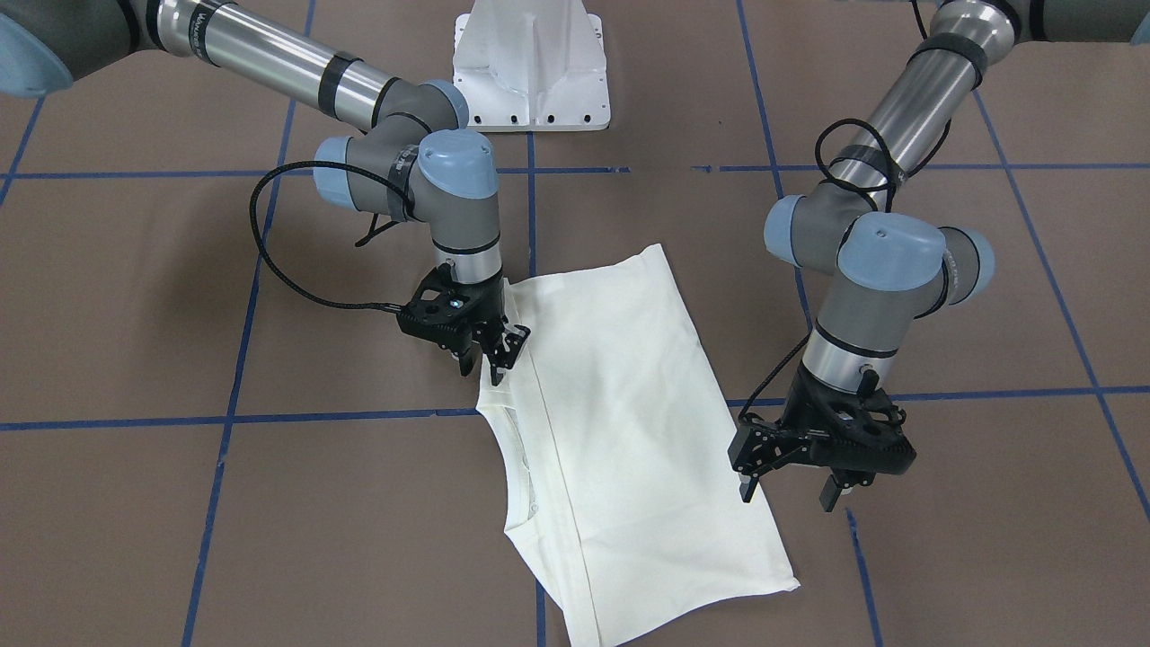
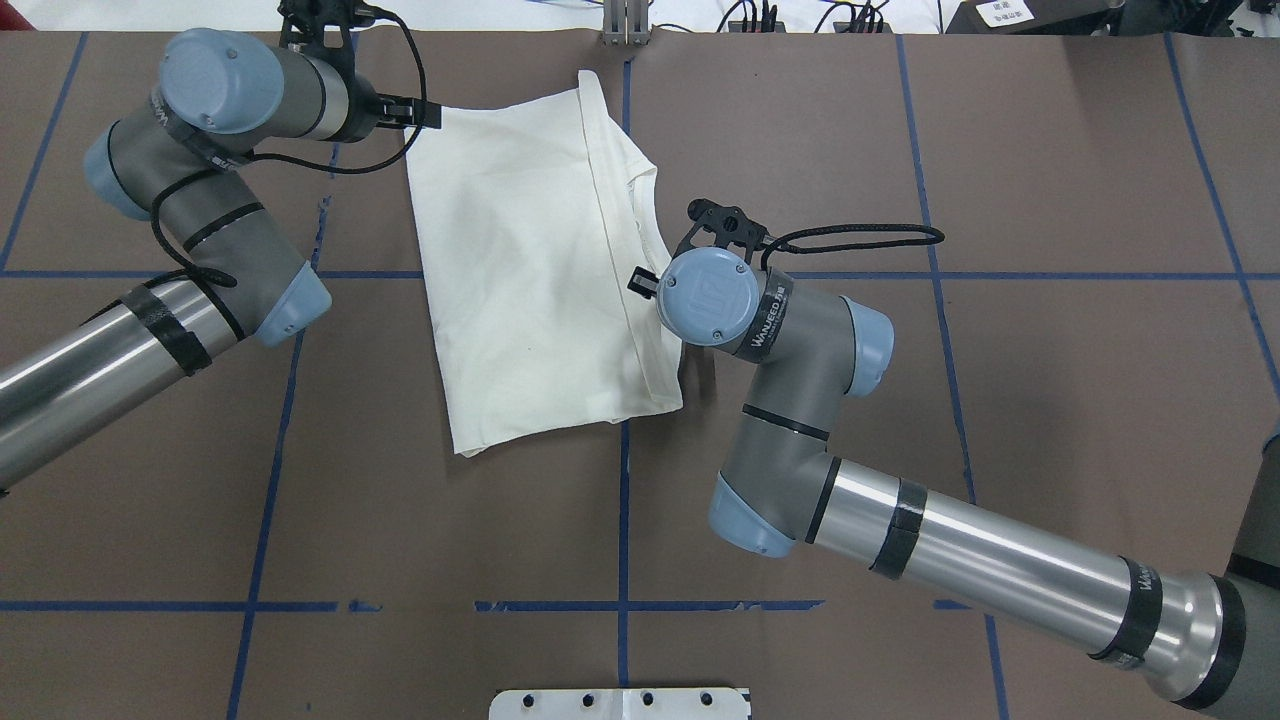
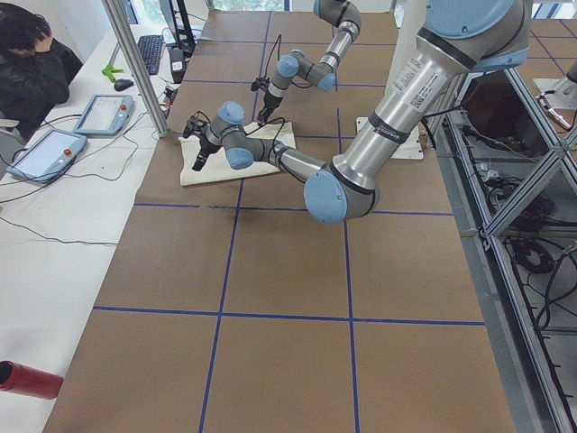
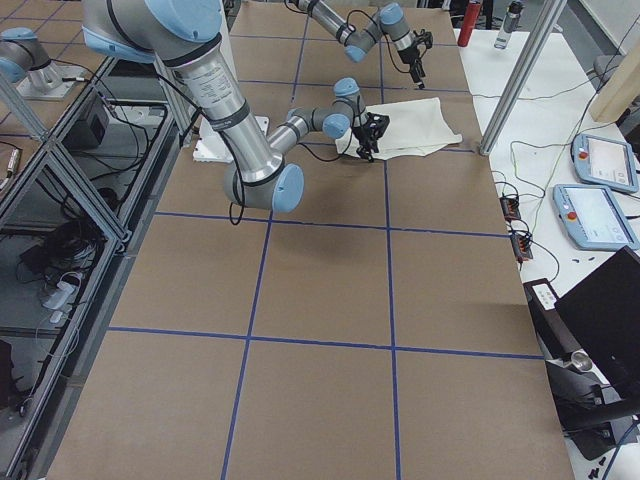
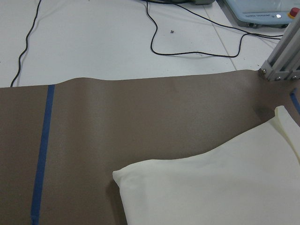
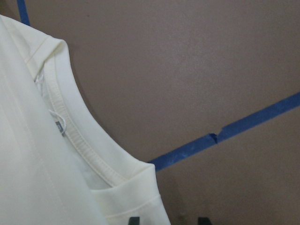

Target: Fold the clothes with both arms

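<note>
- Lying flat at centre of the front view: folded T-shirt point(image 1: 620, 404), plain side up, on brown table point(image 1: 269, 539)
- At centre left, fingers parted astride the collar-side edge: right gripper point(image 1: 487, 359)
- At lower right, fingers spread wide over the opposite edge: left gripper point(image 1: 789, 496)

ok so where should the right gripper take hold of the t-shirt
Likely the shoulder corner just past the collar of the T-shirt, coming in from the bare table side. There the layers end in a free edge that the open right gripper roughly straddles; the middle lies flat.
</note>
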Available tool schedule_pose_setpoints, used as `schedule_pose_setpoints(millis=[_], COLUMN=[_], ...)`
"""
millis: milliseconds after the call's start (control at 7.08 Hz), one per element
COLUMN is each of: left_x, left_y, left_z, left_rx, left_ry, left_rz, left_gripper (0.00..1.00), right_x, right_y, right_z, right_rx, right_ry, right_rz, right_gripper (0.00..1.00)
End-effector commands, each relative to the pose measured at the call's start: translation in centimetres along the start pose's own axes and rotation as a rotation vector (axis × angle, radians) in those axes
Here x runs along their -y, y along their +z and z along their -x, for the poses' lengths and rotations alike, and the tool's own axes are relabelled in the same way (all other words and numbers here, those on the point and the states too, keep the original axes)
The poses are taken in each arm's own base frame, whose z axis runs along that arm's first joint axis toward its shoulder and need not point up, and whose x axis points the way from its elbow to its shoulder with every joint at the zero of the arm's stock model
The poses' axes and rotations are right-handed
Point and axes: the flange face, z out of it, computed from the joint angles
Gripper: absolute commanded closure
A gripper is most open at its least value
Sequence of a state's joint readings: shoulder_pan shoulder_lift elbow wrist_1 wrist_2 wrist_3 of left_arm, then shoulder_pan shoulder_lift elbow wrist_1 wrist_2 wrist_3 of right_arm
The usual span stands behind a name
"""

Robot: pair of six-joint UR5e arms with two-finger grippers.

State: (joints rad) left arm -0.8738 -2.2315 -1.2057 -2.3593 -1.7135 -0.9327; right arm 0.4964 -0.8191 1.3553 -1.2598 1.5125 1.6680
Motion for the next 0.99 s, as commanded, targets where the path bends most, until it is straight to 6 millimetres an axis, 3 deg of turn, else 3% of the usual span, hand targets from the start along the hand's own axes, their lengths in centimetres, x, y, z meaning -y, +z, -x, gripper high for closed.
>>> schedule_pose_setpoints(millis=[0, 141, 565, 848], left_x=[-0.7, -0.7, -1.5, -1.7], left_y=[-0.4, -0.4, -1.1, -1.6], left_z=[0.5, 0.5, 0.7, 0.5], left_rx=[-0.002, -0.002, -0.012, -0.021], left_ry=[0.001, 0.0, -0.004, -0.003], left_rz=[-0.001, -0.001, -0.001, -0.002], left_gripper=[0.0, 0.0, 0.0, 0.0], right_x=[-0.8, -0.8, -0.7, -0.6], right_y=[0.1, 0.0, -1.0, -2.1], right_z=[0.0, 0.2, 1.3, 0.1], right_rx=[-0.001, 0.002, 0.022, 0.035], right_ry=[0.0, 0.005, 0.007, 0.007], right_rz=[0.004, 0.005, 0.009, 0.018], right_gripper=[0.81, 1.0, 1.0, 1.0])
